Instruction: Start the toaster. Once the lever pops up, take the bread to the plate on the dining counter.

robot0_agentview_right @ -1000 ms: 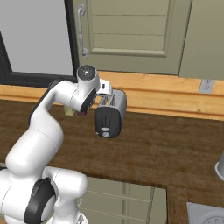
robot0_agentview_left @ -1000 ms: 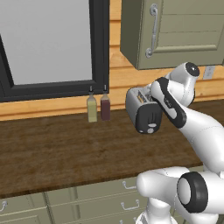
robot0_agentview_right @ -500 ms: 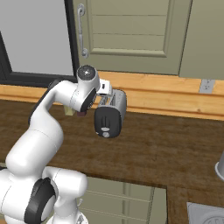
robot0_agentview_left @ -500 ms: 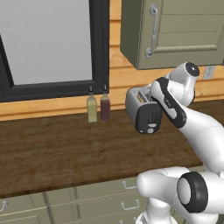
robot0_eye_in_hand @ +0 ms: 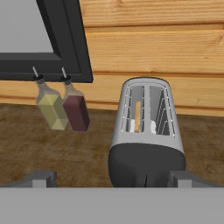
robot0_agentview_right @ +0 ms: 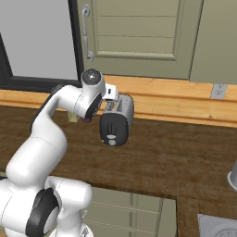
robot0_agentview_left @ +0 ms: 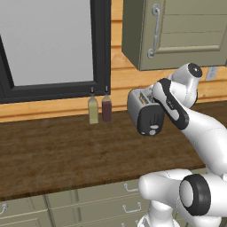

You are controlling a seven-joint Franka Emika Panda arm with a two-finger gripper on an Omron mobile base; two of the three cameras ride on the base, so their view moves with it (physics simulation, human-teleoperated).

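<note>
Wood-grain counter [robot0_agentview_left: 66, 150] runs under a dark-framed window [robot0_agentview_left: 48, 44] and sage cabinet doors [robot0_agentview_right: 139, 32], and nothing on it has shifted over the last second: both base views match the earlier pictures, with the arm parked in the same raised pose beside the toaster [robot0_eye_in_hand: 146, 131]. So the change is that there is none; the arm holds its place and the start step looks done. In the hand view the toaster sits at about 4 o'clock from centre, its black end panel facing the camera, and the bread [robot0_eye_in_hand: 137, 116] stands upright in the left slot, only a thin tan edge showing. The lever [robot0_agentview_left: 153, 131] shows as a small pale tab low on that end panel in the left base view; it is pressed down. Two bottles, one yellowish [robot0_eye_in_hand: 51, 109] and one dark red [robot0_eye_in_hand: 75, 107], stand side by side with a small gap between them at about 9 o'clock of the toaster, against the window ledge and well clear of the approach. The end effector [robot0_eye_in_hand: 109, 177] has its fingers spread fully apart with nothing between them, the two tips flanking the toaster's near end at the bottom of the hand view, close to it but apparently not touching. My judgement: the toaster is already started, and the next step is to wait for the lever to pop up, then take the bread.
</note>
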